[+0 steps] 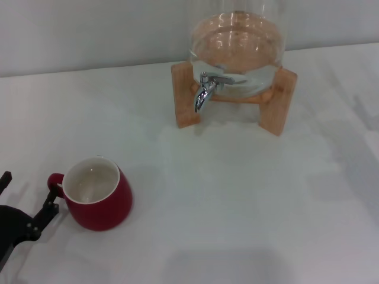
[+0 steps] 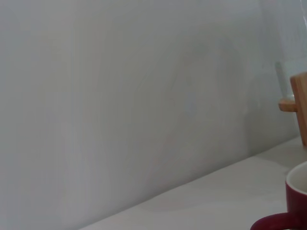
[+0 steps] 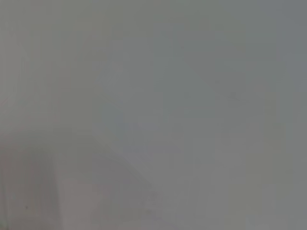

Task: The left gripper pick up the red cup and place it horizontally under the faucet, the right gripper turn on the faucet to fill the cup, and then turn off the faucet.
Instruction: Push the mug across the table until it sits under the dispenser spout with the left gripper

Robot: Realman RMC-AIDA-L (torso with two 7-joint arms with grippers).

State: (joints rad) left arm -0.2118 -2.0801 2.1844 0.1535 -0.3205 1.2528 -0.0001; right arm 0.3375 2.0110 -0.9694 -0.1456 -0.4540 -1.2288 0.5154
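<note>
Left gripper [image 1: 26, 198]: only body part visible, head view only. All black, matte. Two slim fingers spread apart, one [image 1: 48, 207] longer and angular, stepped like linked bars; the other [image 1: 5, 179] shows only a short tip. Behind the fingers, a rounded black body. Small screws at the joints; no cables, labels or markings discernible. Wrist views show no part of either arm.

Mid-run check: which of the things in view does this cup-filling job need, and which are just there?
Needed:
- red cup, upright on the table, handle toward the left gripper
- left gripper, open beside that handle, not gripping
- faucet, nothing beneath it

Just there:
- wooden stand
- glass jar on the stand
- white table

Right gripper is out of view.
</note>
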